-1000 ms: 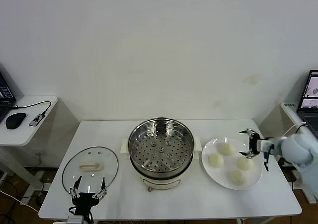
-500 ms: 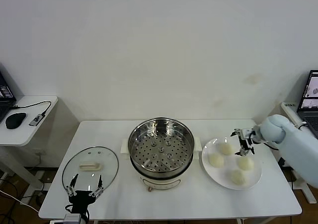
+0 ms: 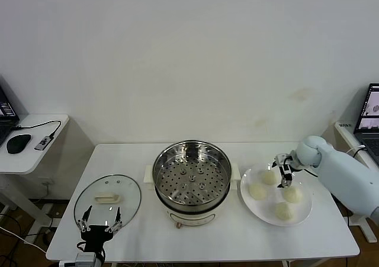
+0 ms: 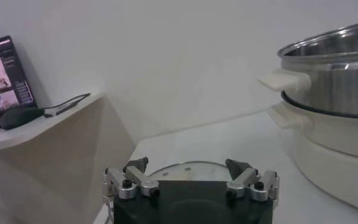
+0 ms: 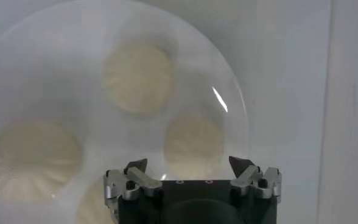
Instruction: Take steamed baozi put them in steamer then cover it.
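Observation:
Four cream-white baozi lie on a white plate (image 3: 304, 211) at the table's right: one at the back (image 3: 270, 177), one left (image 3: 257, 190), one right (image 3: 292, 194), one in front (image 3: 285, 211). My right gripper (image 3: 282, 170) is open and empty just above the back of the plate, between the back and right baozi. In the right wrist view it (image 5: 188, 164) hangs over one baozi (image 5: 193, 140). The steamer (image 3: 192, 178) stands uncovered and empty at the centre. The glass cover (image 3: 108, 199) lies flat at the left. My left gripper (image 3: 98, 227) is open at the cover's front edge.
A side table with a mouse (image 3: 18, 142) and cable stands at the far left. A laptop (image 3: 371, 110) is at the far right. In the left wrist view the steamer's wall and handle (image 4: 331, 79) rise beside the cover's rim (image 4: 185, 170).
My right arm has swung left from the plate's right edge to above the baozi at the plate's back. My left gripper has drifted slightly to the left.

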Robot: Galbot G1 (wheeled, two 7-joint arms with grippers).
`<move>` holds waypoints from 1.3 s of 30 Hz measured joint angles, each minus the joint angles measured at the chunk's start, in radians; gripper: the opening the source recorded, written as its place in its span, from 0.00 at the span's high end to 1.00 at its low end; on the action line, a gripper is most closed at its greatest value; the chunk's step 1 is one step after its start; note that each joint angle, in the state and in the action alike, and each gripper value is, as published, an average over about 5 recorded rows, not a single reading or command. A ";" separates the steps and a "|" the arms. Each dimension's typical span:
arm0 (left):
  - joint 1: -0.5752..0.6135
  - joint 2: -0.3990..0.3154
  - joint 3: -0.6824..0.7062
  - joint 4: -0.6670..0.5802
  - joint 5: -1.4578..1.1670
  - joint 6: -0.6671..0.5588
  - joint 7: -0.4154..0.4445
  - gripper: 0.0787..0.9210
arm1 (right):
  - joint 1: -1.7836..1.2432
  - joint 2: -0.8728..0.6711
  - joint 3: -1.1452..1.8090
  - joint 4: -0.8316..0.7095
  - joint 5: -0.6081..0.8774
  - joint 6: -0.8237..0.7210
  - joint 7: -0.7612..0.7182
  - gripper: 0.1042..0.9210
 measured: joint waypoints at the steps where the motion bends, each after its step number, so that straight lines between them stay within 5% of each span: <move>1: 0.001 0.000 0.000 -0.001 0.001 0.000 0.000 0.12 | 0.001 0.005 0.000 -0.007 -0.002 0.000 0.001 0.15; 25: 0.003 -0.001 0.002 -0.006 0.014 -0.011 -0.002 0.12 | 0.021 0.040 -0.021 -0.052 0.008 -0.015 0.000 0.46; 39: -0.013 0.009 0.007 0.003 -0.015 -0.009 0.000 0.12 | 0.136 -0.090 -0.101 0.125 0.140 -0.058 0.004 0.49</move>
